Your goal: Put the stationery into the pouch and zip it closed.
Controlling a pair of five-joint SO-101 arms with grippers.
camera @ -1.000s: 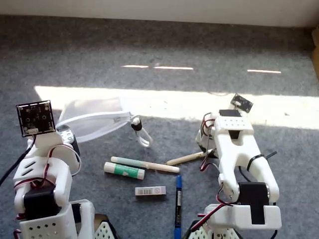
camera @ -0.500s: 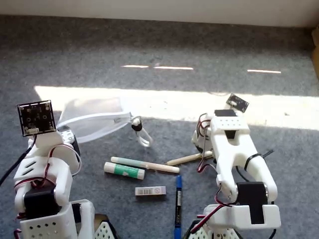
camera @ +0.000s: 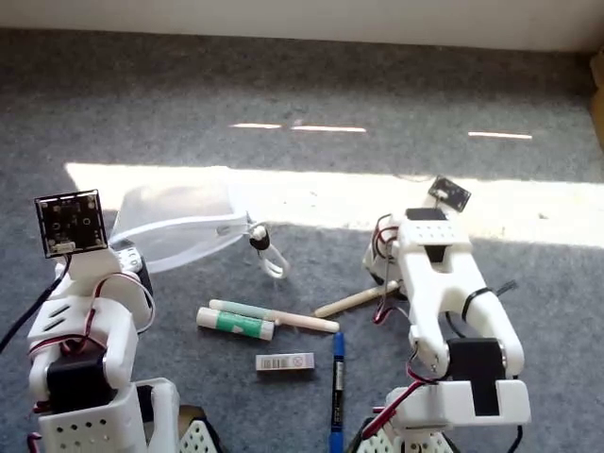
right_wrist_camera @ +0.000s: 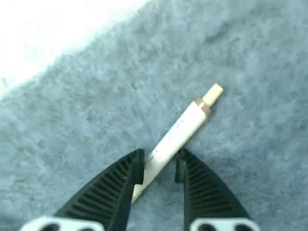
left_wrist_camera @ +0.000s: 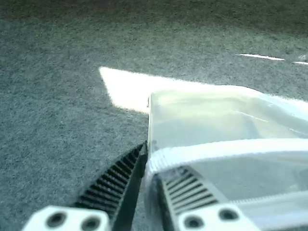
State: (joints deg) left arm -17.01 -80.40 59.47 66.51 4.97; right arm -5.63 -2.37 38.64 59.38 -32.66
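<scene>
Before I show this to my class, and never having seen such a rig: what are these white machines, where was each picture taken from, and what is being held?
These are two small robot arms standing on a grey carpet-like surface. The high view comes from a fixed camera looking down over everything. The other two pictures come from a camera on each arm's wrist, looking out past its gripper. The left gripper is clamped on the edge of a clear pouch. The right gripper is open around a cream pen that lies on the surface. Between the arms lie a pale pen, a green-and-white marker, a small white block and a blue pen.
</scene>
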